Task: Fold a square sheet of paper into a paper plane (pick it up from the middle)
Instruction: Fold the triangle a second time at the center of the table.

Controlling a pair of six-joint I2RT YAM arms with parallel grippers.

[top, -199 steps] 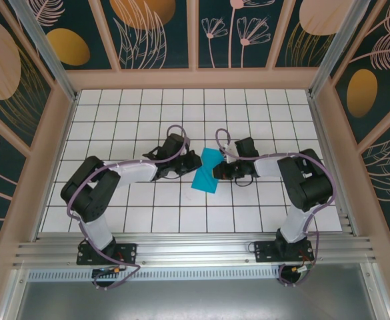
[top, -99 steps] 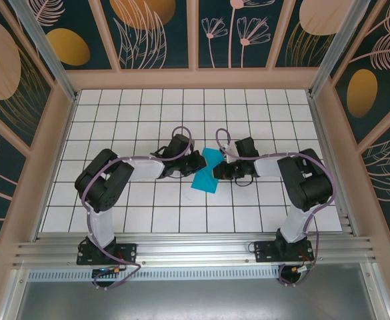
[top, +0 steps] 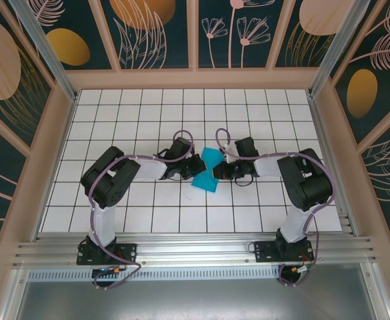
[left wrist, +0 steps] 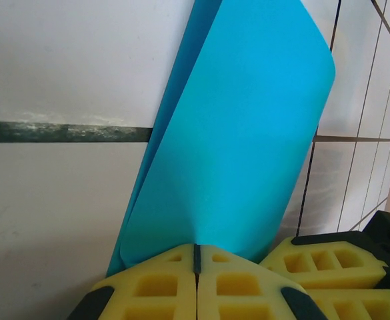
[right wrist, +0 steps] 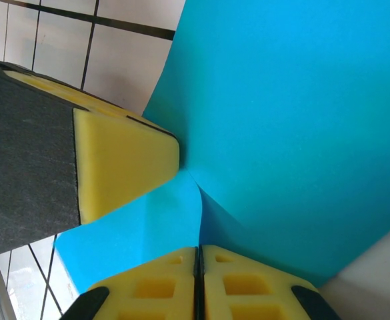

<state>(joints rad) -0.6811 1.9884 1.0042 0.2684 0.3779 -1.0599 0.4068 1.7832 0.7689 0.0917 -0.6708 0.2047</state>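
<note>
The square sheet of paper [top: 205, 181] is teal-blue and pinched at its middle into a bow-tie shape on the white grid table [top: 261, 113]. My left gripper [top: 198, 167] is shut on its left side and my right gripper [top: 216, 169] is shut on its right side, the two tips almost meeting. In the left wrist view the yellow pads [left wrist: 161, 283] clamp the curled sheet [left wrist: 241, 133]. The right wrist view has its pads [right wrist: 241, 283] closed on a crease of the sheet [right wrist: 301, 133], with the left gripper's finger [right wrist: 125, 163] touching the paper. A paper plane is out of view.
Wooden frame walls with patterned panels [top: 195, 33] enclose the table on three sides. An aluminium rail [top: 195, 250] runs along the near edge by both arm bases. Free grid tiles lie all round the paper.
My left arm has swung right, bringing its gripper onto the paper and shutting on it. The sheet's middle has drawn in narrower. The right arm has held still.
</note>
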